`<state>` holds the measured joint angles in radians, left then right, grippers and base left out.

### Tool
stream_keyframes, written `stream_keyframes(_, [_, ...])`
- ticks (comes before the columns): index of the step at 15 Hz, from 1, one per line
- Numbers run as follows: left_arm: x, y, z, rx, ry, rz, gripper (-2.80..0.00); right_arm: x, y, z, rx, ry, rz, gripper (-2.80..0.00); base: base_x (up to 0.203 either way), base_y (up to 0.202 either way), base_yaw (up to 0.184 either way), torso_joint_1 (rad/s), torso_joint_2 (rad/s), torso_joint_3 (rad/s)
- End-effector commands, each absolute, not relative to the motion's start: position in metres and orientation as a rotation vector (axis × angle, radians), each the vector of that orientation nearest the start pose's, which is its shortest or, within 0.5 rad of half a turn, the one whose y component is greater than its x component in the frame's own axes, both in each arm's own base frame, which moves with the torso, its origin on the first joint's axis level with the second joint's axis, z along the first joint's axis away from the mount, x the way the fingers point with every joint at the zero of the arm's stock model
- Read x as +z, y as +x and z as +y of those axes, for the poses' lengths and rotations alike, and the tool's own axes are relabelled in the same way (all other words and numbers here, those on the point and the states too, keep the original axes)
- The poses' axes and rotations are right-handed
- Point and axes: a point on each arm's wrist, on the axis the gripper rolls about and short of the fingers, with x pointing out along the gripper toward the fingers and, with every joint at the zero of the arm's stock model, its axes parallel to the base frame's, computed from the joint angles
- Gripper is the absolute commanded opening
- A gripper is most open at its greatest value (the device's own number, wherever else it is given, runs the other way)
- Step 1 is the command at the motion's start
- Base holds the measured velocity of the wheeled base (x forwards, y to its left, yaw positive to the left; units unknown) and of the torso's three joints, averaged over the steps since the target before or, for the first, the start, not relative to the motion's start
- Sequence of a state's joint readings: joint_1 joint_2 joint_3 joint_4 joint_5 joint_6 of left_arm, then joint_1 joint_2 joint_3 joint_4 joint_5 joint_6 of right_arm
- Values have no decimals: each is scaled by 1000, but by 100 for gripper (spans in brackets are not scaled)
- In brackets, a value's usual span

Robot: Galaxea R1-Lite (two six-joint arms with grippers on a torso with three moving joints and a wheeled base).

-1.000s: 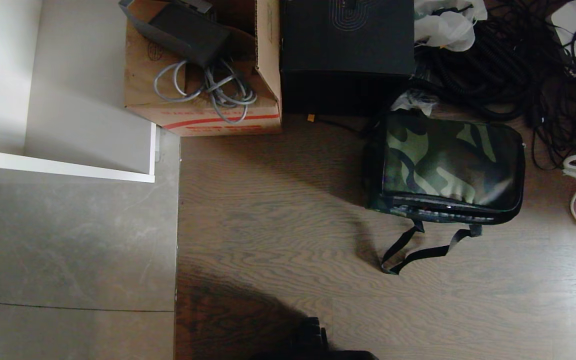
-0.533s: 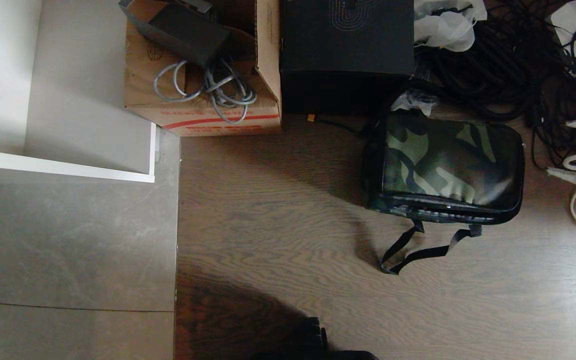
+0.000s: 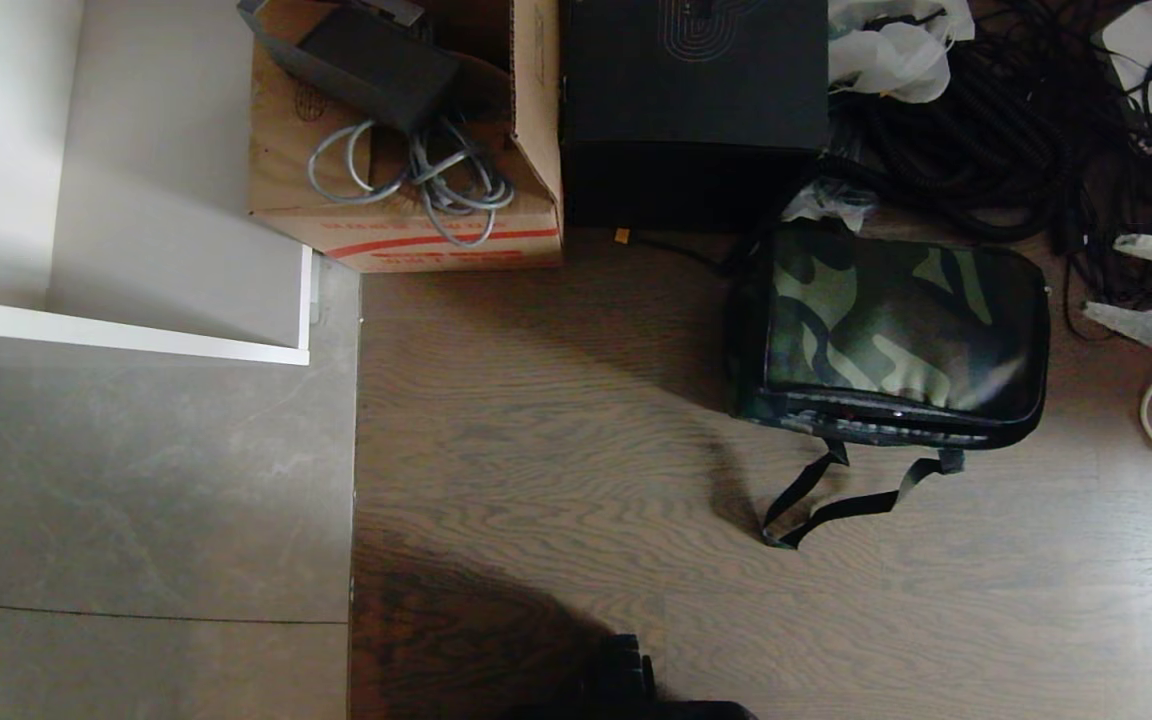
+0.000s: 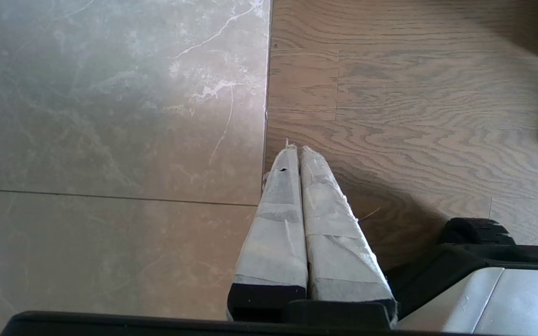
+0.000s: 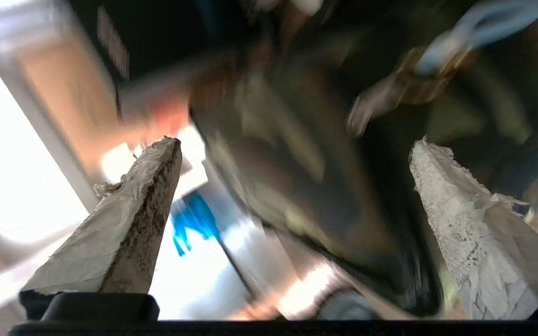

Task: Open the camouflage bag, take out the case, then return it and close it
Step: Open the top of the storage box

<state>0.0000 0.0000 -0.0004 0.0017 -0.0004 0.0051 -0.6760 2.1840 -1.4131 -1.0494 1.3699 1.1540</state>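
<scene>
The camouflage bag (image 3: 896, 335) lies zipped shut on the wood floor, its black strap (image 3: 836, 500) trailing toward me. The case is hidden. My right gripper (image 3: 1144, 288) reaches in from the right edge, just beyond the bag's right end and apart from it. Its two white-taped fingers (image 3: 1126, 323) are spread, so it is open and empty. The right wrist view shows the right gripper (image 5: 294, 144) open, with the blurred bag (image 5: 297, 196) between and beyond its fingers. My left gripper (image 4: 297, 149) hangs parked, shut, over the seam between tile and wood.
A tall black box (image 3: 693, 100) and a cardboard box (image 3: 406, 150) with grey cables stand behind the bag. A tangle of black cables (image 3: 1016, 130) fills the back right. A white shelf (image 3: 126, 335) is at the left. A white cord (image 3: 1151, 410) lies at the right edge.
The right gripper's taped fingers have slid in from the right edge toward the bag's end. The bag and the left arm have stayed still.
</scene>
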Motion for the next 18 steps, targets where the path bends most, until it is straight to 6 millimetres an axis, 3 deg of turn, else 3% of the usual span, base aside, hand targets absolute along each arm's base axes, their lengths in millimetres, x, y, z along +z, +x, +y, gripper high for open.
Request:
stream_keyframes(1, [75, -23, 0, 0, 5, 2, -280, 202, 334, -241, 751, 683, 201, 0, 0, 0, 0, 0, 0, 0])
stream_keyframes(3, [75, -23, 0, 0, 5, 2, -280, 201, 319, -241, 772, 570, 167, 0, 0, 0, 0, 0, 0, 0])
stream_keyframes(5, [75, -23, 0, 0, 5, 2, -280, 208, 316, -251, 727, 653, 156, 0, 0, 0, 0, 0, 0, 0])
stream_keyframes(7, [75, -23, 0, 0, 4, 2, -280, 227, 322, -257, 636, 868, 89, 0, 0, 0, 0, 0, 0, 0])
stream_keyframes(10, [75, -23, 0, 0, 4, 2, -280, 248, 337, -277, 493, 1205, 151, 0, 0, 0, 0, 0, 0, 0])
stream_keyframes(13, [75, -23, 0, 0, 5, 2, -280, 240, 343, -290, 283, 1409, 257, 0, 0, 0, 0, 0, 0, 0])
stream_keyframes(17, [76, -23, 0, 0, 5, 0, -280, 198, 351, -280, -78, 962, 366, 0, 0, 0, 0, 0, 0, 0])
stream_keyframes(18, [75, -23, 0, 0, 5, 2, -280, 188, 355, -276, -97, 900, 408, 0, 0, 0, 0, 0, 0, 0])
